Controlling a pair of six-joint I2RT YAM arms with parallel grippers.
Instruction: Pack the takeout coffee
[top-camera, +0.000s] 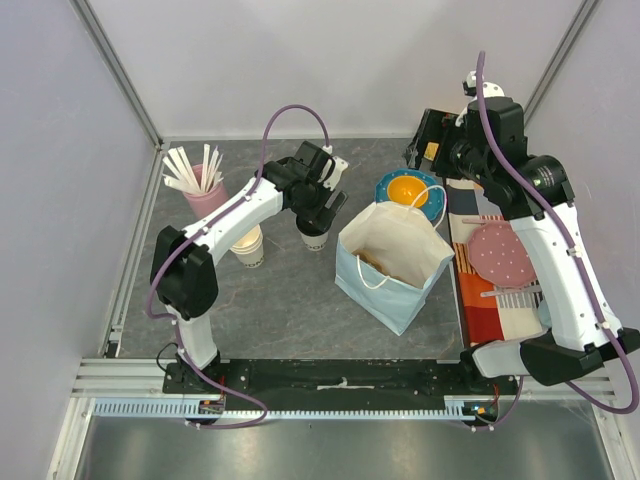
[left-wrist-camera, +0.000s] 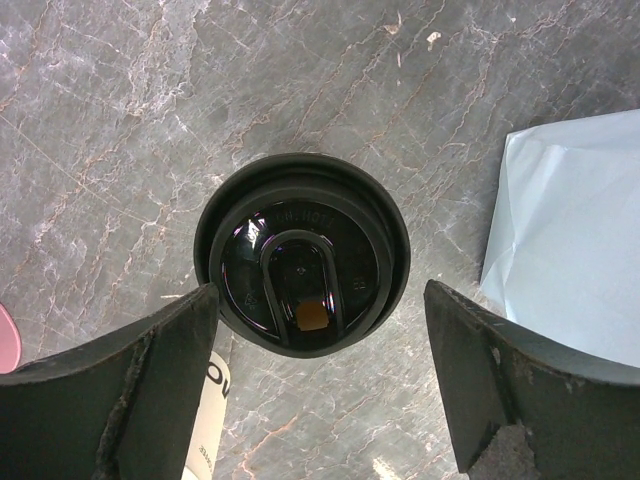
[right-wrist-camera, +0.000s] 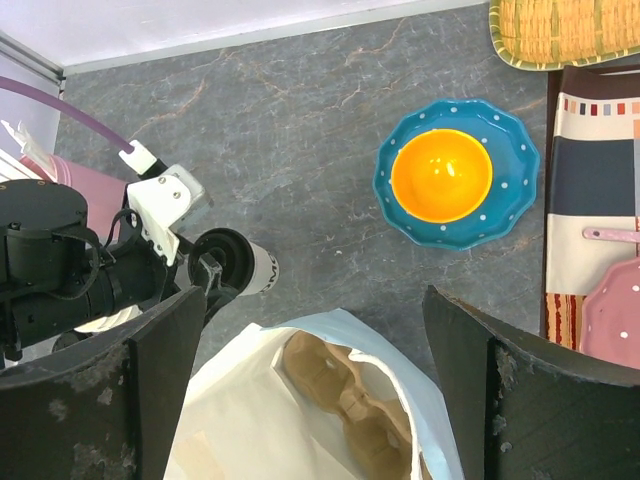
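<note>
Bright even light, soft shadows, glare on coffee lid (left-wrist-camera: 300, 255)

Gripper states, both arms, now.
Left gripper: open, straddling the black-lidded coffee cup, not clamped on it.
Right gripper: open, holding nothing.

White left arm (top-camera: 235, 210) and right arm (top-camera: 565, 280) with black joints, looping purple cables (top-camera: 292, 108), black bases (top-camera: 195, 378), left gripper (left-wrist-camera: 320, 290) with scuffed black fingers (left-wrist-camera: 120, 400)

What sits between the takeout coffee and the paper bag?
Bare grey tabletop, clear in the left wrist view: the takeout coffee and paper bag stand apart, the open left hand flanking the cup.
</note>
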